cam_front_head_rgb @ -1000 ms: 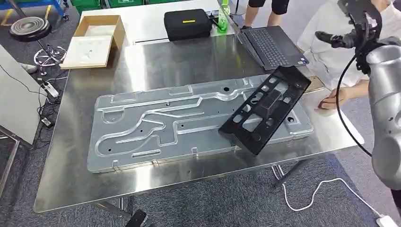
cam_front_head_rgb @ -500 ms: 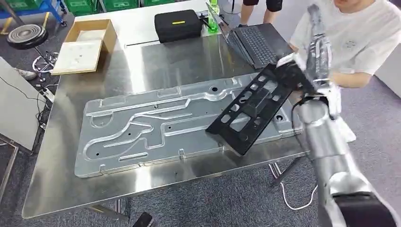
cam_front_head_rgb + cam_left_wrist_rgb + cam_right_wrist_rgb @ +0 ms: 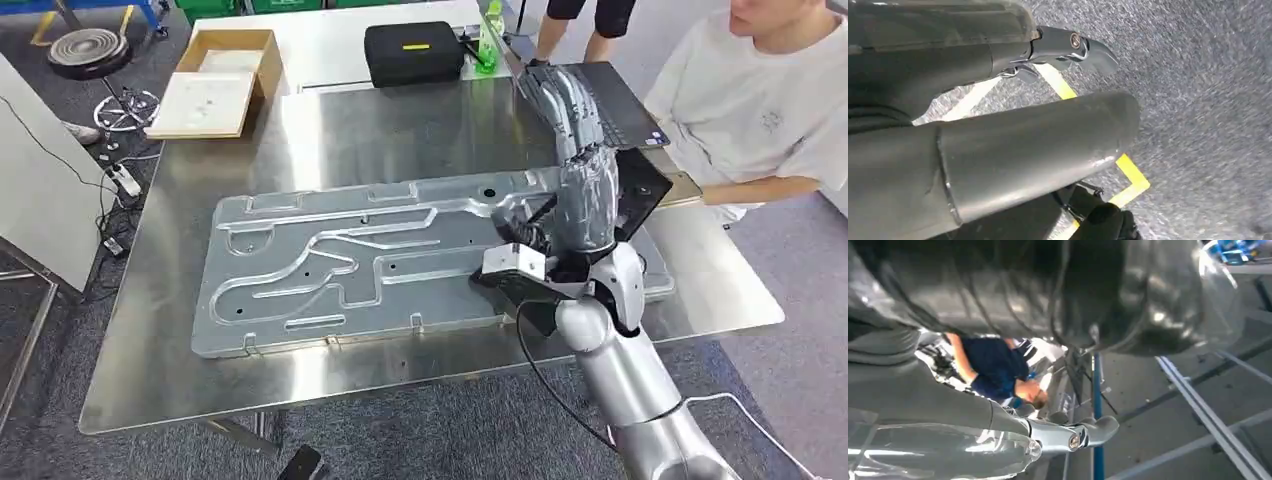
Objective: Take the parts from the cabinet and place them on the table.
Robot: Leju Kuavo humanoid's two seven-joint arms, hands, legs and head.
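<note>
A large silver stamped metal plate (image 3: 340, 265) lies flat across the steel table (image 3: 400, 130). A black perforated part (image 3: 641, 196) rests at an angle on the plate's right end, mostly hidden behind my right arm. My right hand (image 3: 585, 195) is raised in front of that part with its fingers (image 3: 560, 100) stretched straight and close together, holding nothing. The right wrist view shows the right hand (image 3: 998, 410) with its thumb extended and nothing in it. In the left wrist view the left hand (image 3: 1058, 45) hangs over grey carpet, thumb out, holding nothing.
A person in a white shirt (image 3: 760, 110) sits at the table's right side beside an open laptop (image 3: 625, 105). At the far edge stand a black case (image 3: 413, 50), a green bottle (image 3: 487, 45) and a cardboard box (image 3: 215, 80). Cables lie on the floor at the left.
My right arm has swung down from high on the right to in front of the black part. The view has shifted with my head. The black part still lies on the plate.
</note>
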